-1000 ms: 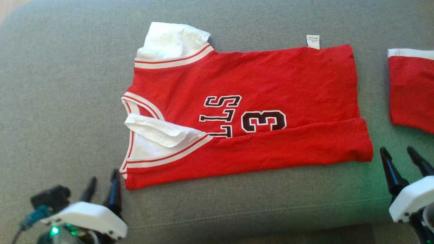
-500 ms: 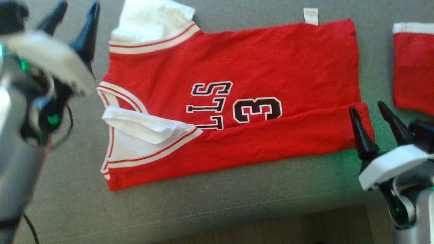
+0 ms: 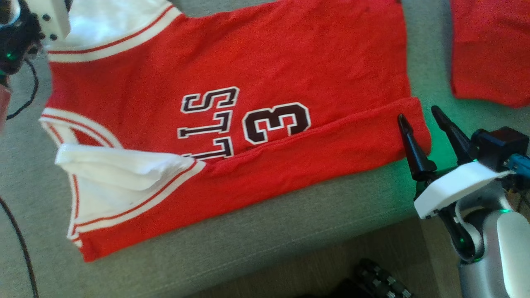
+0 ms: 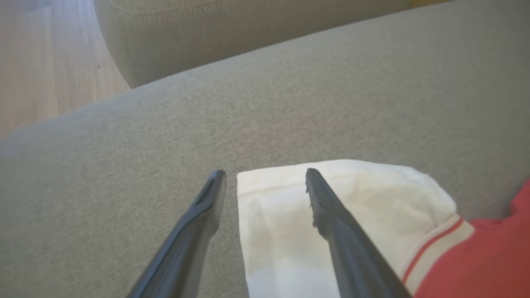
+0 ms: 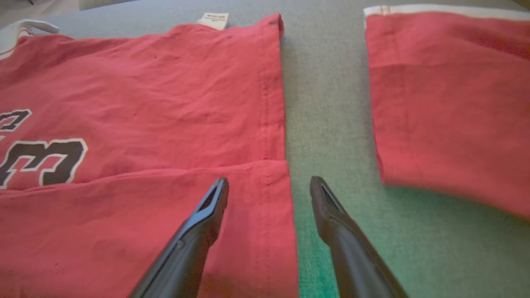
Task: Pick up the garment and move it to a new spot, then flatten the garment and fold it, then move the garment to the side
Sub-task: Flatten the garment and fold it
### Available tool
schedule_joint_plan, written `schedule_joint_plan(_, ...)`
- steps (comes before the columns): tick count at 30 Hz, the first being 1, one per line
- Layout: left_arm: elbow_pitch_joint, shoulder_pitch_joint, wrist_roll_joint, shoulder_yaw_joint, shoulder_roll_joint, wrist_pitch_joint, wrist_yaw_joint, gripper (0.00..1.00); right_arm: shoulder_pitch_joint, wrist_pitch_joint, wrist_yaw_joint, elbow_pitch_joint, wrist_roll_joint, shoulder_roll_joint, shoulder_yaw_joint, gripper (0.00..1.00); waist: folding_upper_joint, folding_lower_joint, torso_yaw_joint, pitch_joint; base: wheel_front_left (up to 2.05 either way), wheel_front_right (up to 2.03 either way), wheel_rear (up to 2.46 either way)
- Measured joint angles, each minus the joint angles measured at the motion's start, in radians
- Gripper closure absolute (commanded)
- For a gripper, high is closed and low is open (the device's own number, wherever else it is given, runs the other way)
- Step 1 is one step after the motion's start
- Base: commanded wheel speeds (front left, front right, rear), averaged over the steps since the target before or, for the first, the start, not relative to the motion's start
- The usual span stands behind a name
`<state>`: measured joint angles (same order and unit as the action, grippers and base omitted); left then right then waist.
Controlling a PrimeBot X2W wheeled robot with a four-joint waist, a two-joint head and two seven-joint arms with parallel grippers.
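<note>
**A:** Where is the garment (image 3: 248,82) lying, and which way does it run?

**B:** Flat on the grey cushion (image 3: 290,223); its long axis runs across the head view, collar and sleeves toward the robot's left, hem (image 5: 273,103) toward its right; the near long edge is already turned over as a folded strip (image 3: 310,165).

**A:** And the grippers?

**B:** One at each end. The right gripper (image 3: 417,112) is at the near hem corner, jaws spread wide and empty; in its wrist view one finger is over the folded strip and the other over bare cushion, so it straddles the hem. The left gripper (image 4: 266,173) is at the far white sleeve (image 4: 273,231), also wide and empty, straddling that sleeve's edge; I cannot tell whether either one's tips touch cloth.

**A:** So which arm takes which end?

**B:** My guess is each takes its own, left the sleeve and right the hem; a second red piece (image 3: 488,49) lies just beyond the hem and is best left alone.

**A:** What has changed from a second ago?

**B:** The camera has swung, so the whole picture sits differently; the garment's folds look the same. The left gripper was by the near shoulder corner and is now up at the far sleeve; the right was off to the side of the hem and is now on it.
</note>
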<state>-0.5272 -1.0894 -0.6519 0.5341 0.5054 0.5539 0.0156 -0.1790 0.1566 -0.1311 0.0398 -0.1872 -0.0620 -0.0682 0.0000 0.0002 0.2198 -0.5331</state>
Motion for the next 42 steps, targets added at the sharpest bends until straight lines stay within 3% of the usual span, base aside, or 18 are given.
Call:
schedule_joint_plan(6,-0.107,-0.017,0.044,0.033,0.029,0.009,-0.024,0.00,0.000,-0.021,0.000,-0.025,-0.016,0.003,0.010,0.00,0.0000,-0.0002,0.045,-0.019,0.00,0.00,0.00)
schedule_joint_plan(15,-0.191,-0.065,0.061,0.035,0.039,0.001,-0.024,0.00,-0.019,-0.035,0.000,-0.040,-0.016,0.008,0.016,0.00,0.0000,-0.0002,0.067,-0.031,0.00,0.00,0.00)
schedule_joint_plan(16,-0.196,-0.068,0.057,0.035,0.039,0.004,-0.026,0.05,-0.019,-0.037,0.000,-0.041,-0.016,0.009,0.016,0.00,0.0000,-0.0002,0.067,-0.032,0.00,0.00,0.00)
schedule_joint_plan(17,-0.200,-0.069,0.050,0.035,0.039,0.010,-0.033,0.16,-0.019,-0.040,0.000,-0.043,-0.016,0.009,0.016,0.00,0.0000,-0.0002,0.067,-0.032,0.00,0.00,0.00)
schedule_joint_plan(19,-0.203,-0.072,0.040,0.036,0.036,0.026,-0.044,0.50,-0.019,-0.040,0.000,-0.044,-0.016,0.009,0.016,0.00,0.0000,-0.0002,0.067,-0.034,0.00,0.00,0.00)
schedule_joint_plan(23,-0.206,-0.081,0.026,0.037,0.033,0.053,-0.061,0.73,-0.020,-0.043,0.000,-0.044,-0.018,0.010,0.015,0.00,0.0000,-0.0003,0.067,-0.035,0.00,0.00,0.00)
schedule_joint_plan(25,-0.206,-0.083,0.024,0.039,0.034,0.058,-0.061,1.00,-0.022,-0.043,0.000,-0.044,-0.023,0.010,0.016,0.00,0.0000,-0.0003,0.069,-0.036,0.00,0.00,0.00)
schedule_joint_plan(32,-0.202,-0.084,0.005,0.039,0.040,0.071,-0.077,1.00,-0.049,-0.042,0.000,-0.044,-0.025,0.010,0.016,0.00,0.0000,-0.0003,0.076,-0.038,0.00,0.00,0.00)
schedule_joint_plan(42,-0.193,-0.079,0.018,0.041,0.018,-0.127,-0.078,1.00,-0.135,-0.024,0.000,-0.040,-0.025,0.004,0.023,0.00,0.0000,-0.0002,0.040,-0.003,0.00,0.00,0.00)
